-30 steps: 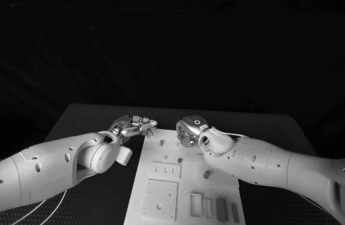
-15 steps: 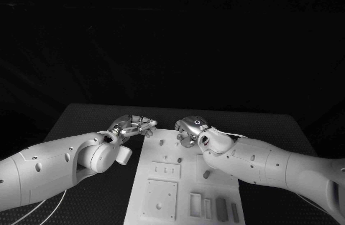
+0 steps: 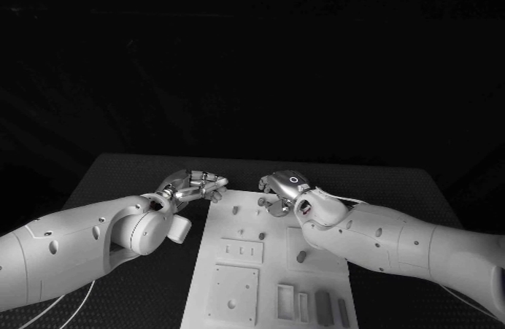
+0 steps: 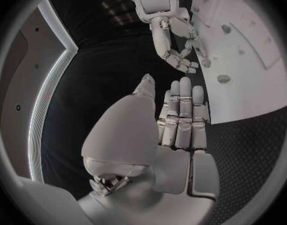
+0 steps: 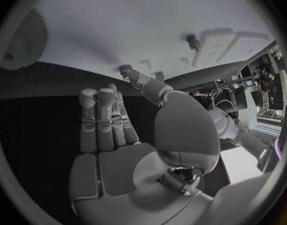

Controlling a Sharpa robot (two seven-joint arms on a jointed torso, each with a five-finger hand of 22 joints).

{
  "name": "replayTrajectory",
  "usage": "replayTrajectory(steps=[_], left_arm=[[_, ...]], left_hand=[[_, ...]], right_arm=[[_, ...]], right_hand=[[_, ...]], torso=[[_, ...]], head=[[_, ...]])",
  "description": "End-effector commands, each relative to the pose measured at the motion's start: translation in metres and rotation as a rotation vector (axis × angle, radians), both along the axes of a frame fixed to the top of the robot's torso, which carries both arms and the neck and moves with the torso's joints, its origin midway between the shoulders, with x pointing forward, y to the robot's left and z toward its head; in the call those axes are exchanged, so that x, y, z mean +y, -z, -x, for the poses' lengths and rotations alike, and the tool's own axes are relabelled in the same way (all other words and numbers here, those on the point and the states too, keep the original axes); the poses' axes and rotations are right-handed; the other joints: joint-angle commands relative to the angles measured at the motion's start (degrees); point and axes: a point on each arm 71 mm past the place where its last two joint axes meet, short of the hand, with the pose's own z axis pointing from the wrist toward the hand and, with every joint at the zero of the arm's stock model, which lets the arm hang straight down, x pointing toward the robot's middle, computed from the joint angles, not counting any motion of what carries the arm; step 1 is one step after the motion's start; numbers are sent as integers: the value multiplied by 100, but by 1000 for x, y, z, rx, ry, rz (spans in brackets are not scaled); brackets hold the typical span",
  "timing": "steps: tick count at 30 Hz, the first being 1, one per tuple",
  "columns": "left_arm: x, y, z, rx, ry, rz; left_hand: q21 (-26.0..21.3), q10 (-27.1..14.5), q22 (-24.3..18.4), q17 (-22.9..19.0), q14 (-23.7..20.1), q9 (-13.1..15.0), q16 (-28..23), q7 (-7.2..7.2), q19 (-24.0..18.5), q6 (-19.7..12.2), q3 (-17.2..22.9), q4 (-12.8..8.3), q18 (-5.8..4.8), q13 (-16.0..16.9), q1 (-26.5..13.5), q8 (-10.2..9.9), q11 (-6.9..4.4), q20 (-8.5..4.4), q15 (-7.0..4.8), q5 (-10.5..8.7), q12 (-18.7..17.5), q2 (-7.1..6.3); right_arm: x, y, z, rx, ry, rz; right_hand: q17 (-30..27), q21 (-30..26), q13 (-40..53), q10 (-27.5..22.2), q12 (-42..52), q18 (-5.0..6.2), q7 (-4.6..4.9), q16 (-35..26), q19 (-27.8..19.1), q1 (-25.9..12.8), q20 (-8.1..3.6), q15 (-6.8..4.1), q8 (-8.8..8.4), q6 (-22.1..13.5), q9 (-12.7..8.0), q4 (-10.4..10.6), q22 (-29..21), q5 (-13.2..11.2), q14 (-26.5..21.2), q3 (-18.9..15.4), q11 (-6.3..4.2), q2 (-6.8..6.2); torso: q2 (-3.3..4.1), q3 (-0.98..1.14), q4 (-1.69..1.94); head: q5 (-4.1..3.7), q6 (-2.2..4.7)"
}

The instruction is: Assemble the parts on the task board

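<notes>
The right hand [image 3: 282,192] has slid a little further over the far end of the task board [image 3: 240,289] since a second ago, while the left hand [image 3: 195,184] has barely stirred at the board's far left corner. Both hands hold nothing, fingers extended side by side, apparently poised to reach for a part. Some parts [image 3: 324,306] lie at the near end, and small ones toward the far end, one close to the right hand.
</notes>
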Motion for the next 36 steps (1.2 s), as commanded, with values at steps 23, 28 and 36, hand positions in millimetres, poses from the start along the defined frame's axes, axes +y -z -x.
replayTrajectory(steps=[23,28,36], left_arm=[[-3,-1,1,-1,30,46],[-1,0,0,0,27,46],[-2,2,0,4,28,47]], left_hand=[[-36,182,9,17,13,32,-51,25,-1,21,-80,-3,34,80,25,-33,-48,-43,7,2,67,-4],[-39,155,8,18,12,35,-54,27,0,22,-91,4,31,79,-2,-34,-34,-40,9,0,48,7],[-42,147,9,20,13,37,-56,31,2,15,-110,6,30,84,-64,-42,-28,-39,10,-4,39,14]], right_arm=[[-115,-40,-6,241,159,14],[-117,-38,-6,251,159,31],[-112,-27,-5,264,145,20]], right_hand=[[-132,9,287,747,456,482,-161,200,-184,-320,63,-242,236,305,116,242,81,-18,-188,-402,-252,-14],[-36,48,1021,1233,1146,482,-258,357,-224,-321,59,-375,145,46,123,59,91,-33,-301,-823,-425,-24],[936,814,5059,-675,5070,482,-286,1495,-354,-294,-43,-427,166,9,222,199,131,-41,-730,-1119,-431,51]], torso=[[-43,132,-226],[-46,159,-228],[-35,175,-200]], head=[[40,142],[-18,153],[-60,123]])
